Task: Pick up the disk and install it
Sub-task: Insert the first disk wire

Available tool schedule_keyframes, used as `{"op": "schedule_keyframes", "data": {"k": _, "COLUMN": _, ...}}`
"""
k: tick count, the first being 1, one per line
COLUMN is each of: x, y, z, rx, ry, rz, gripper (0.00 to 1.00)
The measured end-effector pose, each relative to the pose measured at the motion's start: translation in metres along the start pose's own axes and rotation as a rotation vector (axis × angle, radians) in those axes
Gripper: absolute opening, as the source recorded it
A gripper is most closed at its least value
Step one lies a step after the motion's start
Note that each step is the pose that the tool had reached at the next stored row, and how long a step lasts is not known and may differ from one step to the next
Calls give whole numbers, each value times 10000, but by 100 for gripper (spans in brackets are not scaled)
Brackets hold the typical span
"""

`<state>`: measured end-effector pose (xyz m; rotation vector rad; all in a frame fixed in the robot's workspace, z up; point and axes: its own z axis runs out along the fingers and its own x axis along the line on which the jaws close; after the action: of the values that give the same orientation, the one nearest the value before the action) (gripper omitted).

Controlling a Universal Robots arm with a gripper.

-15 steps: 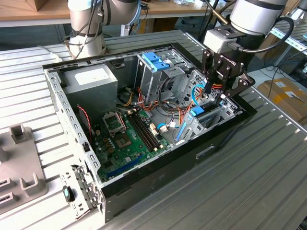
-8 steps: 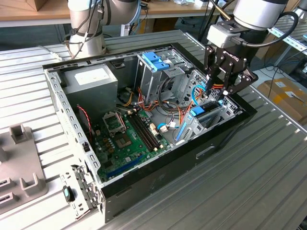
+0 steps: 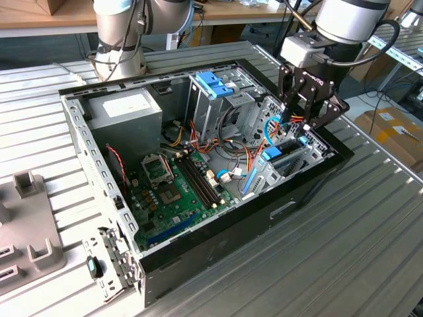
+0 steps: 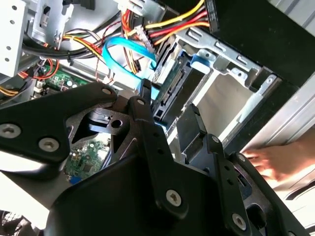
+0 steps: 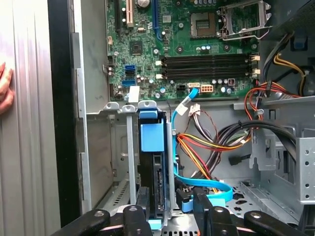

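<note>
The disk [image 5: 158,182] stands on edge in a slot of the metal drive bay [image 5: 98,147] at the case's corner, its blue rail [image 5: 151,136] facing the camera. In the exterior view the disk [image 3: 273,155] sits low in the bay on that view's right. My gripper [image 3: 299,129] hangs just above it. In the first wrist view the gripper [image 5: 171,196] is open. One finger [image 5: 142,199] is next to the disk and the other [image 5: 201,202] stands apart beyond a blue cable. The second wrist view shows the gripper [image 4: 167,115] over the disk's green board [image 4: 172,91].
The open computer case [image 3: 218,231] lies on a ribbed metal table. A motherboard [image 3: 175,188], a power supply [image 3: 125,109] and a tall cage with a blue latch [image 3: 215,82] are inside. Loose wires and a blue data cable [image 5: 206,184] crowd the bay. A person's hand [image 4: 275,160] rests outside the case wall.
</note>
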<state>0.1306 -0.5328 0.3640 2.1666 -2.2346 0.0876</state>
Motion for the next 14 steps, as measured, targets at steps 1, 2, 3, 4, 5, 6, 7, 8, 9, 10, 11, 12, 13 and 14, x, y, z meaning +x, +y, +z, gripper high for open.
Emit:
{"op": "schedule_keyframes", "data": {"k": 1, "x": -7, "y": -18, "z": 2, "rx": 0, "ry": 2, "rz": 0, "gripper": 48}}
{"op": "schedule_keyframes", "data": {"k": 2, "x": -14, "y": -34, "z": 8, "rx": 1, "ry": 4, "rz": 0, "gripper": 48}}
{"op": "schedule_keyframes", "data": {"k": 3, "x": -18, "y": -37, "z": 21, "rx": 0, "ry": 5, "rz": 0, "gripper": 48}}
{"op": "schedule_keyframes", "data": {"k": 4, "x": -19, "y": -38, "z": 37, "rx": 0, "ry": 9, "rz": 1, "gripper": 48}}
{"op": "schedule_keyframes", "data": {"k": 5, "x": -20, "y": -38, "z": 39, "rx": 0, "ry": 14, "rz": 1, "gripper": 48}}
{"op": "schedule_keyframes", "data": {"k": 6, "x": -20, "y": -38, "z": 39, "rx": 0, "ry": 16, "rz": 0, "gripper": 48}}
{"op": "schedule_keyframes", "data": {"k": 7, "x": -20, "y": -38, "z": 41, "rx": 0, "ry": 14, "rz": 0, "gripper": 48}}
{"op": "schedule_keyframes", "data": {"k": 8, "x": -20, "y": -38, "z": 42, "rx": 0, "ry": 13, "rz": 0, "gripper": 48}}
{"op": "schedule_keyframes", "data": {"k": 9, "x": -20, "y": -38, "z": 43, "rx": 1, "ry": 13, "rz": 0, "gripper": 48}}
{"op": "schedule_keyframes", "data": {"k": 10, "x": -20, "y": -38, "z": 43, "rx": 0, "ry": 13, "rz": 0, "gripper": 48}}
{"op": "schedule_keyframes", "data": {"k": 11, "x": -20, "y": -38, "z": 43, "rx": 0, "ry": 13, "rz": 0, "gripper": 48}}
{"op": "schedule_keyframes", "data": {"k": 12, "x": -20, "y": -38, "z": 44, "rx": 1, "ry": 13, "rz": 0, "gripper": 47}}
{"op": "schedule_keyframes", "data": {"k": 13, "x": -20, "y": -38, "z": 44, "rx": 0, "ry": 13, "rz": 0, "gripper": 40}}
{"op": "schedule_keyframes", "data": {"k": 14, "x": -20, "y": -38, "z": 44, "rx": 1, "ry": 13, "rz": 0, "gripper": 40}}
